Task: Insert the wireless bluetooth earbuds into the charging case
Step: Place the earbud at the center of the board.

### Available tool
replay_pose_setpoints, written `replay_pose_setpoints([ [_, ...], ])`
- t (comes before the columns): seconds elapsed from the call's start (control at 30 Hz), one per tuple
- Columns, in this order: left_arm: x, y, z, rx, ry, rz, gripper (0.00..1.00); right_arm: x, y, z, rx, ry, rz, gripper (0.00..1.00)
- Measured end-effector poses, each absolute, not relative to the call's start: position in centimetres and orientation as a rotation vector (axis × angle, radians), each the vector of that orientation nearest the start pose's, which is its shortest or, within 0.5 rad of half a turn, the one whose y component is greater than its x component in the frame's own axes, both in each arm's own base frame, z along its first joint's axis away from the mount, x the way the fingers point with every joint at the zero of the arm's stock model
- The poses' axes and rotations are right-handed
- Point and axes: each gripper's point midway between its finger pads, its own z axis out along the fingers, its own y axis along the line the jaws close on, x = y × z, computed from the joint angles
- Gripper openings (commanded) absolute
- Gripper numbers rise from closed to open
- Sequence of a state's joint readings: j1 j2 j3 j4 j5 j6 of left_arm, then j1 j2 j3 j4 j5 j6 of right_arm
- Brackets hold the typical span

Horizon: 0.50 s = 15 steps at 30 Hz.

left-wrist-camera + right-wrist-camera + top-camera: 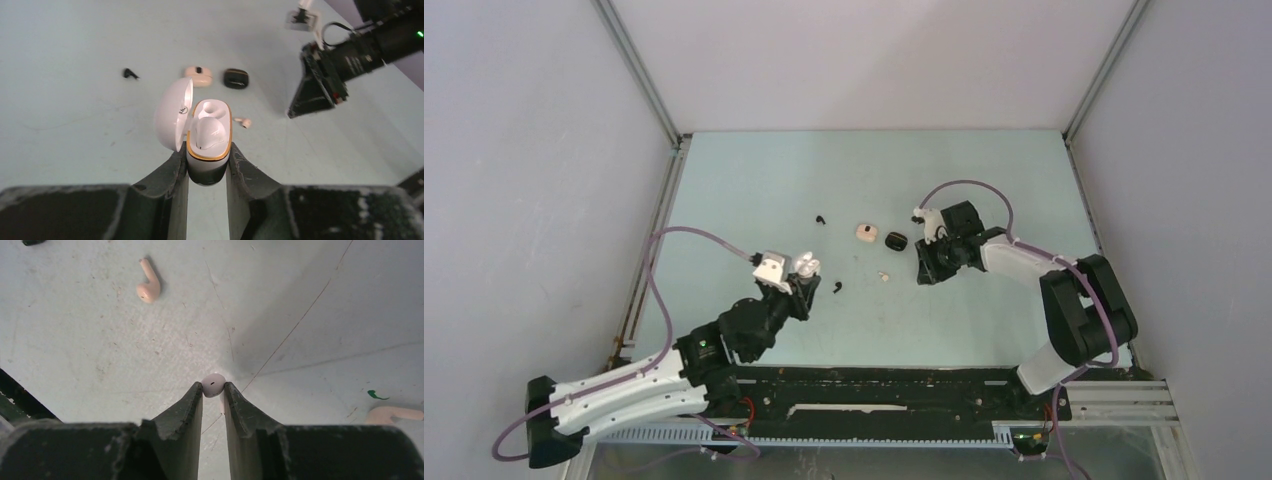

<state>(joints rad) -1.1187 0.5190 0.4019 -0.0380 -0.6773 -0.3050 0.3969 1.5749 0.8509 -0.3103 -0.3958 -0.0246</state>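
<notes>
My left gripper (pixel 207 162) is shut on the base of a white charging case (pixel 210 150) with a gold rim, held above the table. Its lid (pixel 172 112) stands open to the left. One white earbud (pixel 209 134) lies in the case, with an empty socket beyond it. From above, the case (pixel 807 265) sits at the left gripper's (pixel 800 282) tip. My right gripper (pixel 213 389) is shut on a small white earbud (pixel 213 384), pinched at the fingertips just above the table. It hovers right of centre (pixel 922 268). A beige-pink earbud (pixel 148 287) lies loose on the table.
A beige-pink case (pixel 863 232) and a black case (pixel 896 240) sit closed mid-table. One black earbud (pixel 822 218) lies to the left of them, another (pixel 838 288) beside the left gripper. A second pink earbud (pixel 392 414) lies by the right gripper. Walls enclose the table.
</notes>
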Motion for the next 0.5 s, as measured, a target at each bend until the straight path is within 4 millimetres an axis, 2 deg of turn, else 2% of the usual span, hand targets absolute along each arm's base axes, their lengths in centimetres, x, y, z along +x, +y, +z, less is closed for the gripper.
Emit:
replay_pose_setpoints([
  [0.13, 19.6, -21.3, 19.1, 0.294, 1.729, -0.559, 0.01, 27.4, 18.4, 2.1, -0.658, 2.609, 0.652, 0.28],
  [0.2, 19.4, -22.2, 18.7, 0.326, 1.737, -0.584, 0.02, 27.4, 18.3, 1.5, -0.636, 2.656, 0.665, 0.34],
  [0.33, 19.0, -23.3, 19.1, 0.355, 1.722, -0.643, 0.02, 28.4, 19.2, 1.6, -0.625, 2.674, 0.716, 0.46],
  [0.43, 18.7, -23.8, 19.5, 0.370, 1.709, -0.674, 0.02, 28.3, 19.4, 1.8, -0.638, 2.670, 0.734, 0.53],
  [0.5, 18.6, -24.1, 19.6, 0.379, 1.705, -0.691, 0.03, 28.2, 19.4, 2.0, -0.645, 2.667, 0.744, 0.54],
])
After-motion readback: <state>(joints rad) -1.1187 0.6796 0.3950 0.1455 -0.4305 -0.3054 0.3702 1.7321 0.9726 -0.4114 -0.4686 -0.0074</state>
